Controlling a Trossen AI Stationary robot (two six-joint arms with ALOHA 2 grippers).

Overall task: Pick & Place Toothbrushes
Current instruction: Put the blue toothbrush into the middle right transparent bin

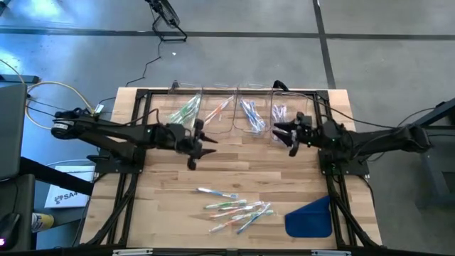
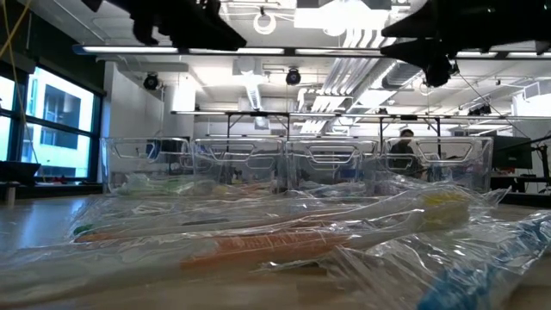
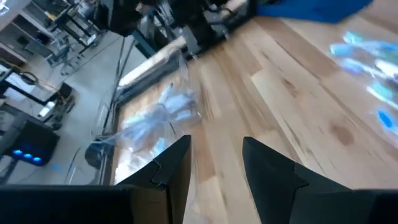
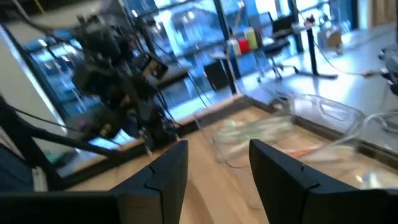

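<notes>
Loose toothbrushes (image 1: 234,208) at 6 o'clock on surface (image 1: 170,185), cloth (image 1: 311,217) beside. Bins (image 1: 234,110) at 12. Left gripper (image 1: 200,142) and right gripper (image 1: 286,135) hover mid-surface, jaws spread, empty. Risk: pile overlaps, pinch may grab several or slip.

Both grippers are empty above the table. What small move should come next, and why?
Probably lower the left gripper toward the loose toothbrushes. Both it and the right gripper hang open and empty near the bins, while the pile lies unsorted at the table's near edge, beside the blue cloth.
</notes>
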